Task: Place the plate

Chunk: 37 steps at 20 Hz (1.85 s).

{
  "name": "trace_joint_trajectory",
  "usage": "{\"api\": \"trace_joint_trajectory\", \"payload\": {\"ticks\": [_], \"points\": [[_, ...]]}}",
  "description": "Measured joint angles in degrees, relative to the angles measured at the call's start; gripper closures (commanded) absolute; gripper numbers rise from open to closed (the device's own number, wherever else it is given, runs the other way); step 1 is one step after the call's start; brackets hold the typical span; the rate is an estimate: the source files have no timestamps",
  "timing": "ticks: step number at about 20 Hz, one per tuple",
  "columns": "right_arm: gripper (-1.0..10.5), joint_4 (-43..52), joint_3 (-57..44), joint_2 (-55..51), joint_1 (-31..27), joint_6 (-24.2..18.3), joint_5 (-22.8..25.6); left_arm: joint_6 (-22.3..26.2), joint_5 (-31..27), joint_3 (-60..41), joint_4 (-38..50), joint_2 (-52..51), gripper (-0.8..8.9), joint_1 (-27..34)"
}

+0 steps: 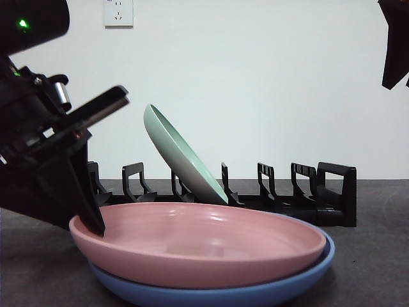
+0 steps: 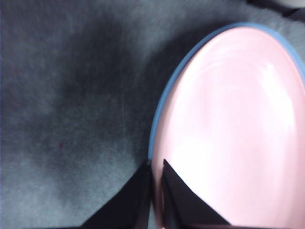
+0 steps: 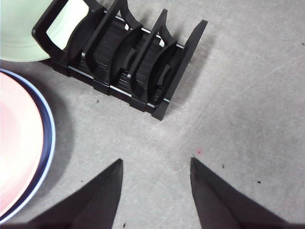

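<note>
Left wrist view shows the left gripper [image 2: 156,172] with its two jaws drawn nearly together around the rim of the pink plate [image 2: 233,129]: one jaw lies outside the edge, the other over the inner face. It reads as clamped on that rim, though the blur at the tips leaves actual contact a fair guess. In the front view this gripper [image 1: 89,220] sits at the plate's nine o'clock edge, so the left arm is plainly the nearer one.

The pink plate [image 1: 198,246] lies flat, nested in a blue plate [image 1: 217,295] on the dark table [image 1: 377,268]. From the claw, its body stretches toward three o'clock, and the black rack [image 1: 281,192] stands behind it at twelve o'clock. A green plate [image 1: 182,157] already leans in one slot there; I judge the pink plate must be tipped on edge to join it.

The right gripper [image 3: 155,167] hangs spread and empty over bare table near the rack's end.
</note>
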Motion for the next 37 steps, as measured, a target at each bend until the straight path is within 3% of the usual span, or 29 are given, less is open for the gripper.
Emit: {"api": "trace_joint_trajectory", "payload": {"ticks": [5,8,12,15,20,22,26,31,37], "points": [[7.2,-0.26,0.02,0.0,0.0,0.0,0.0,0.2,-0.22,0.7,1.22,1.29,7.62,-0.52],[7.2,-0.42,0.0,0.0,0.0,0.02,0.0,0.2,-0.07,1.9,0.74,1.29,6.56,-0.63],[7.2,-0.42,0.0,0.0,0.0,0.0,0.0,0.26,0.09,4.59,-3.08,1.29,5.18,-0.63],[7.2,-0.42,0.0,0.0,0.0,0.0,0.0,1.33,0.02,6.25,-8.66,1.2,5.18,-0.63],[7.2,-0.42,0.02,0.0,0.0,0.52,-0.02,8.33,-5.53,9.55,-18.01,-4.42,5.18,1.38],[7.2,-0.42,0.02,0.0,0.0,1.14,-0.31,12.57,-8.57,10.43,-22.03,-9.09,5.18,3.06],[7.2,-0.15,0.0,0.13,1.51,1.66,-3.54,22.29,-9.4,10.86,-28.39,-21.77,5.24,10.12],[7.2,5.66,0.63,4.04,9.99,3.34,-4.81,32.46,-9.57,10.88,-40.17,-38.77,5.34,20.17],[7.2,10.8,10.38,16.52,21.55,6.95,-4.28,34.62,-9.57,10.91,-47.76,-51.87,5.33,22.56]]}}
